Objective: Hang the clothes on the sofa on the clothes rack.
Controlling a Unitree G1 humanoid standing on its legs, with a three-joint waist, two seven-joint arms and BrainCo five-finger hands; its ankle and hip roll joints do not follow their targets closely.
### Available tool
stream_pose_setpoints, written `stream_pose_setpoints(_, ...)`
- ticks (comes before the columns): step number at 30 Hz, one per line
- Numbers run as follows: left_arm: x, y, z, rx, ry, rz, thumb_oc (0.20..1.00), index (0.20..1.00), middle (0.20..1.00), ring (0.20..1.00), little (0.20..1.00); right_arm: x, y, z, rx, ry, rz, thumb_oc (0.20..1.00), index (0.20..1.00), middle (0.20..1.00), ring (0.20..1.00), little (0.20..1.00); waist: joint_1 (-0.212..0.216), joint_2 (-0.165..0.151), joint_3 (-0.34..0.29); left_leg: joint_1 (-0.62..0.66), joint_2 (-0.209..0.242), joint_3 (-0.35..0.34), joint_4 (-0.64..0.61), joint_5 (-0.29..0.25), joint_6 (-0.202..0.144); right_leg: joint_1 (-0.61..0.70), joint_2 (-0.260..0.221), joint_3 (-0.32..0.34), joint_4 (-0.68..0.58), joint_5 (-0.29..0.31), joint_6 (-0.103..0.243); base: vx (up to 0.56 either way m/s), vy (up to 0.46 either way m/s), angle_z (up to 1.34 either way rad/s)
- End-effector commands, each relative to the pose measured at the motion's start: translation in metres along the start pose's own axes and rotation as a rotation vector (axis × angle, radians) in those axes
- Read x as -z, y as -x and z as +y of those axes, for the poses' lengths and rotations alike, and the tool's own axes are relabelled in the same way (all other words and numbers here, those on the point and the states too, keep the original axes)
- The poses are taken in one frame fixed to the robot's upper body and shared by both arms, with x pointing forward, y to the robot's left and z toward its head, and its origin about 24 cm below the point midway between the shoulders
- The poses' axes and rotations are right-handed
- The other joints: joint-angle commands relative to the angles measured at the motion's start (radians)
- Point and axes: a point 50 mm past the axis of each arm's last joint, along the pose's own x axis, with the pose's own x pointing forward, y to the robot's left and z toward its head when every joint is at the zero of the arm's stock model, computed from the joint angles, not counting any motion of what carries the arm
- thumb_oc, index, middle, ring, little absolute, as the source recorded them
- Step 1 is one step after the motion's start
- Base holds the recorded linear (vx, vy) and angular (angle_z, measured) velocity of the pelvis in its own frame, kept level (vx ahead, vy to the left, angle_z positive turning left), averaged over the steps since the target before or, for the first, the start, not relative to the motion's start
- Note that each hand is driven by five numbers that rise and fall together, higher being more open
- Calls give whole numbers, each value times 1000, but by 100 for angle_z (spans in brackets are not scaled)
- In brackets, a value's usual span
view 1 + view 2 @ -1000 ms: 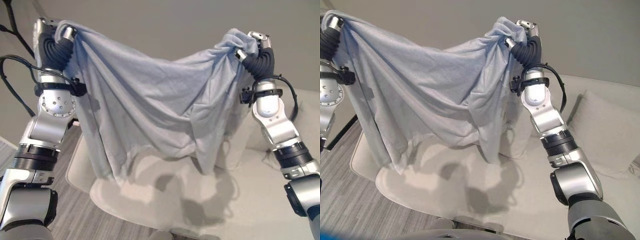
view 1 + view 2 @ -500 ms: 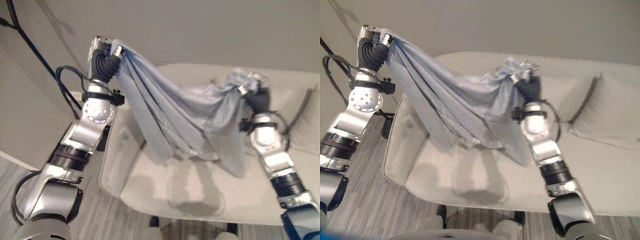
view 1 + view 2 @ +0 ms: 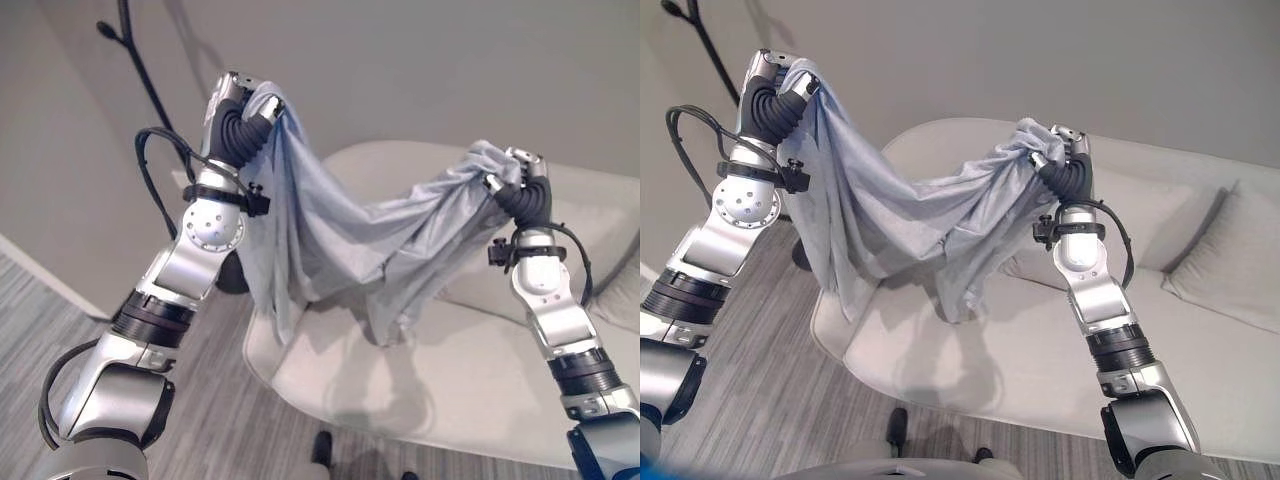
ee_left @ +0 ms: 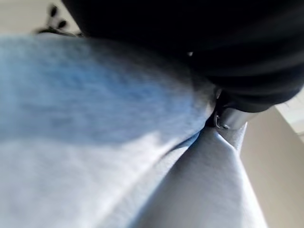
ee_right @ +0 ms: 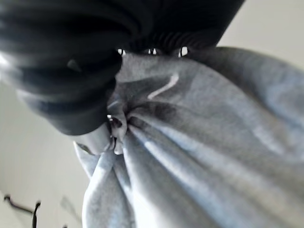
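Note:
A light blue-grey garment (image 3: 330, 230) hangs stretched between my two raised hands, above the left end of the beige sofa (image 3: 480, 370). My left hand (image 3: 240, 100) is up high at the left, shut on one bunched edge of the cloth. My right hand (image 3: 520, 170) is lower at the right, shut on the other edge. The cloth sags in the middle and its lower folds dangle just over the seat. The black clothes rack (image 3: 135, 50) rises along the wall behind my left arm. In the wrist views the garment (image 5: 190, 156) is gathered tight against each palm.
The rack's dark base (image 3: 800, 255) stands on the grey striped floor (image 3: 60, 330) by the sofa's left end. A beige cushion (image 3: 1230, 250) leans on the sofa's right part. A plain grey wall runs behind everything.
The camera has swung left, bringing the rack into view. The garment, spread wide a second ago, now sags between the hands, with the left hand higher than the right.

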Motion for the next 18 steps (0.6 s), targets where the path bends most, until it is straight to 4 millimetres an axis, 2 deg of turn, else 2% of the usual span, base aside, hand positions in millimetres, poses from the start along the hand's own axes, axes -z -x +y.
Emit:
stream_pose_setpoints(1, -8, -14, 12, -67, -13, -53, 200, 200, 200, 200, 200, -16, -8, -11, 9, 41, -102, 200, 200, 200, 200, 200, -2, -1, -106, 45, -54, -32, 3, -84, -12, 21, 89, -28, -102, 98, -22, 4, -59, -2)
stream_pose_setpoints(5, -7, -13, 15, -88, -14, -47, 200, 200, 200, 200, 200, -16, -8, -9, -1, 37, -103, 200, 200, 200, 200, 200, -1, -2, -79, 13, -59, -42, 87, -105, -3, 25, 78, -26, -105, 106, -22, -70, -39, -1)
stream_pose_setpoints(6, -7, -12, 13, -91, -4, -46, 200, 200, 200, 200, 200, -15, -8, -12, 6, 44, -101, 200, 200, 200, 200, 200, -3, -3, -65, -24, -53, -35, 133, -109, -16, 28, 70, -39, -105, 103, -21, -73, 23, -1)
stream_pose_setpoints(9, -8, -15, 13, -104, 6, -48, 200, 200, 200, 200, 200, -20, -13, -12, 16, 42, -122, 200, 200, 200, 200, 200, -6, -2, -63, -57, -11, -58, 122, -82, -36, 22, 48, -43, -105, 109, -13, -40, 111, 14)
stream_pose_setpoints(11, -9, -18, 15, -113, 8, -53, 200, 200, 200, 200, 200, -24, -17, -13, 18, 48, -138, 200, 200, 200, 200, 200, -11, -5, -64, -64, 40, -76, 101, -50, -51, 11, 31, -35, -104, 105, -5, 3, 148, -1)
stream_pose_setpoints(15, -11, -23, 13, -125, 41, -55, 200, 200, 200, 200, 200, -30, -20, -19, 43, 57, -164, 200, 200, 200, 200, 200, -28, -4, -64, -32, 172, -78, 45, 10, -79, -2, -8, -32, -99, 94, 14, 37, 206, -9)
stream_pose_setpoints(16, -12, -23, 13, -125, 42, -55, 200, 200, 200, 200, 200, -30, -20, -20, 43, 58, -164, 200, 200, 200, 200, 200, -26, -2, -62, -25, 176, -77, 37, 12, -82, 1, -5, -32, -98, 93, 13, 135, 463, -10)
stream_pose_setpoints(17, -12, -23, 11, -141, 75, -56, 200, 200, 200, 200, 200, -30, -19, -27, 73, 68, -166, 200, 200, 200, 200, 200, -41, 18, -66, -15, 251, -89, 11, 48, -115, 14, -35, -22, -101, 75, 35, 74, 367, 4)
stream_pose_setpoints(18, -12, -23, 11, -142, 76, -57, 200, 200, 200, 200, 200, -30, -19, -27, 74, 69, -166, 200, 200, 200, 200, 200, -41, 20, -64, -21, 252, -92, 12, 57, -116, 9, -33, -22, -99, 83, 34, 115, 515, 22)
